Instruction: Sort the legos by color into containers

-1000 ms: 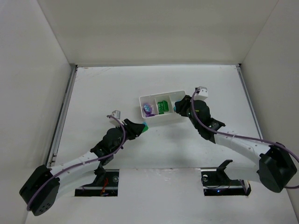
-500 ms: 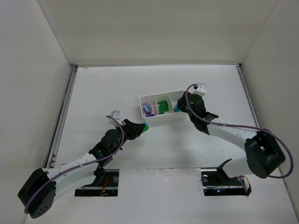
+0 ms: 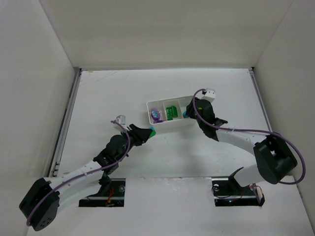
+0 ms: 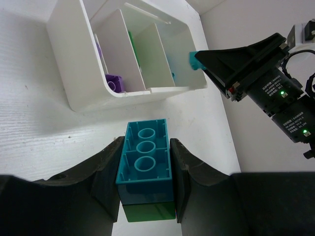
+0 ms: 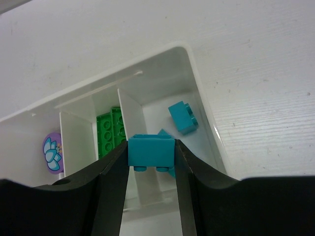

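The white tray [image 3: 170,126] lies mid-table with three containers: purple legos [image 3: 156,115] on the left, green ones [image 3: 171,112] in the middle, teal ones [image 5: 182,117] on the right. My right gripper [image 5: 151,147] is shut on a small teal brick [image 5: 151,150], studs down, and hovers over the divider between the green and teal compartments. My left gripper [image 4: 146,143] is shut on a long teal brick [image 4: 145,160] stacked on a green brick [image 4: 150,211]. It hangs just in front of the tray's near wall [image 4: 74,73].
White walls enclose the table on three sides. A metal rail [image 3: 64,128] runs along the left edge. The right arm's cable [image 3: 236,130] loops above the table to the right of the tray.
The right gripper has swung slightly left and forward over the tray's right end with its teal brick. The left gripper has stayed almost where it was.
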Tool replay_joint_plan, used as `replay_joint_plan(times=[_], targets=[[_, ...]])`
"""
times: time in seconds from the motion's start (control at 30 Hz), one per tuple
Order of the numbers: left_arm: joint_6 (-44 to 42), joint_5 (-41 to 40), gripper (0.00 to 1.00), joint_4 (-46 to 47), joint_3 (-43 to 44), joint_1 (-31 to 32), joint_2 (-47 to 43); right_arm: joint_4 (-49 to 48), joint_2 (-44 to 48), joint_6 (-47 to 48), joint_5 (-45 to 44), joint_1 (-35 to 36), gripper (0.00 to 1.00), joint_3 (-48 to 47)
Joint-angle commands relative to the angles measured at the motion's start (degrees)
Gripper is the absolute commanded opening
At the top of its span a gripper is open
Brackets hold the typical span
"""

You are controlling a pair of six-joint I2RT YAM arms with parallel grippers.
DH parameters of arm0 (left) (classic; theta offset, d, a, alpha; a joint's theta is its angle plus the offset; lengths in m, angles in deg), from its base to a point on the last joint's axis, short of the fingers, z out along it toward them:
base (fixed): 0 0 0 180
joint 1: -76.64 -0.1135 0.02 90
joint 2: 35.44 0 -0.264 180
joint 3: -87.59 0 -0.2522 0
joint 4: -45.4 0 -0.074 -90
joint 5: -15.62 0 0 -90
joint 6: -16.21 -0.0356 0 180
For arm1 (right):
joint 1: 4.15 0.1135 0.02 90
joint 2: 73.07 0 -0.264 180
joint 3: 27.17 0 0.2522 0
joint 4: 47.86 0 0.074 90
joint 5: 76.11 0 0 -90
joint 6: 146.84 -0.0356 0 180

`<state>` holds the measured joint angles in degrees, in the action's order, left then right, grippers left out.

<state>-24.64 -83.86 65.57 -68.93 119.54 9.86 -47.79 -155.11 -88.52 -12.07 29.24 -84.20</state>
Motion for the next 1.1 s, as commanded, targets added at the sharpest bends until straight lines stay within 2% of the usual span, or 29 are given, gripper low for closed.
replay_joint_plan(times=[0.0, 0.5, 0.57, 0.63, 0.77, 1.0, 1.07], targets=[[-0.7, 0.8, 0.23, 2.1, 3.0, -0.8, 0.3, -3.4, -0.2, 0.5, -0.9, -0.3, 0.46, -1.6], [-1.0, 0.7, 0.23, 2.0, 3.8, -0.4, 0.5, -3.4, -0.8, 0.9, -0.6, -0.4, 0.49, -1.5], [-1.0, 1.2, 0.23, 2.0, 4.3, -0.8, 0.9, -3.4, 0.0, 0.7, -0.6, -0.4, 0.52, -1.1], [-1.0, 1.4, 0.23, 2.0, 5.0, -0.7, 1.1, -3.5, 1.5, 0.9, -0.6, -0.2, 0.63, -1.1], [-0.4, 1.4, 0.23, 2.7, 6.0, -0.5, 1.5, -3.5, 4.2, 0.9, 0.6, 0.8, 0.72, -0.5], [1.7, 3.8, 0.24, 8.7, 5.6, -0.4, 2.1, -3.6, 14.1, -1.8, 9.7, 2.6, 0.79, 2.9], [3.3, 5.7, 0.24, 10.6, 4.1, -1.0, 1.1, -4.1, 16.8, -4.3, 15.4, 3.5, 0.78, 4.4]])
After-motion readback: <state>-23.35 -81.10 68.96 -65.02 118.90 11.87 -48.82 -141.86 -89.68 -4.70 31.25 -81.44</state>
